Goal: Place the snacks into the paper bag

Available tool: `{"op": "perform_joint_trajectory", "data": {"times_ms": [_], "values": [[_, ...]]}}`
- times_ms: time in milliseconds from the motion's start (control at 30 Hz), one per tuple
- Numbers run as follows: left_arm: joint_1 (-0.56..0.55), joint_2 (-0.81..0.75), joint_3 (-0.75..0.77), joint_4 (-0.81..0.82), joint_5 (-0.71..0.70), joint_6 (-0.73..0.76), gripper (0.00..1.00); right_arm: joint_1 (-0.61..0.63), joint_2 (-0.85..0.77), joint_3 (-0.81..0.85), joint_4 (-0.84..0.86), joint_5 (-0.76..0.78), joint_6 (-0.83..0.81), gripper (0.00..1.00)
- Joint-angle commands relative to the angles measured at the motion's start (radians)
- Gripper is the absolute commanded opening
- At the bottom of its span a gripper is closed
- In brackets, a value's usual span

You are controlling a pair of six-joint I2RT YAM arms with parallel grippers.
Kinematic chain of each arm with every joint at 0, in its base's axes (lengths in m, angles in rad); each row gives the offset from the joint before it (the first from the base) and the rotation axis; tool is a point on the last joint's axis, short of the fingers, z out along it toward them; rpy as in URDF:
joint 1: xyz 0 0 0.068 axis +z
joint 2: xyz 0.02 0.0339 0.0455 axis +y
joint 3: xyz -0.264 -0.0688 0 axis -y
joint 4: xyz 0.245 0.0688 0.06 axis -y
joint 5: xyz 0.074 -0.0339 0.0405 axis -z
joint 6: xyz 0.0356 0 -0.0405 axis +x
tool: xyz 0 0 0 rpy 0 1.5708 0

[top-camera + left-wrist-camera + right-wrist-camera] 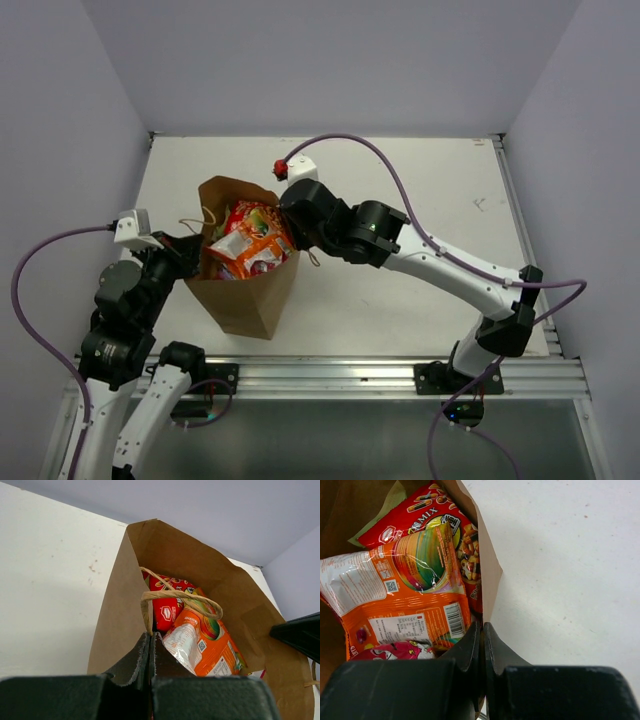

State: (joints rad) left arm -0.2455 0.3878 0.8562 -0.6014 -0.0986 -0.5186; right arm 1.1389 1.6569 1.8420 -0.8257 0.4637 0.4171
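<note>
Snacks [250, 245] sit packed inside the paper bag [245, 300], which stands upright on the white bench [420, 200], left of its middle and between the two arms, with its mouth open. Uppermost is an orange packet [405, 605] with a clear shiny end, lying tilted across a red packet [420, 515] behind it. A bit of pink packet [395, 651] shows below the orange one, and a sliver of pale green [395, 495] shows at the back wall. The left pincer [151, 650] is closed tight on the bag's left rim, with the paper edge running down into its pressed-together fingers. A twisted-paper handle [180, 597] loops over the packets just beyond it. The right pincer [482, 640] is likewise clamped on the opposite rim, its fingers meeting on the paper wall beside the orange packet. No packets lie loose on the bench in the overhead view.
</note>
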Motion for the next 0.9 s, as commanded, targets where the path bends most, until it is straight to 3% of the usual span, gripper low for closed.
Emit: {"op": "perform_joint_trajectory", "data": {"times_ms": [0,200,433,667,867], "values": [[-0.008,0.019,-0.012,0.213,0.132,-0.112,0.0,-0.001,-0.111,0.074,-0.015,0.111,-0.024,0.0],[-0.009,0.088,-0.011,0.314,0.191,-0.113,0.0,-0.047,-0.2,0.031,-0.079,0.161,-0.028,0.0],[-0.009,0.198,-0.019,0.446,0.244,-0.118,0.0,-0.221,-0.335,-0.093,-0.056,0.049,-0.049,0.0],[-0.04,0.275,-0.065,0.584,0.289,-0.136,0.0,-0.364,-0.309,-0.174,0.016,-0.088,-0.095,0.0],[-0.263,0.376,-0.079,0.68,0.134,-0.094,0.0,-0.398,-0.247,-0.213,0.068,-0.135,-0.11,0.0]]}}
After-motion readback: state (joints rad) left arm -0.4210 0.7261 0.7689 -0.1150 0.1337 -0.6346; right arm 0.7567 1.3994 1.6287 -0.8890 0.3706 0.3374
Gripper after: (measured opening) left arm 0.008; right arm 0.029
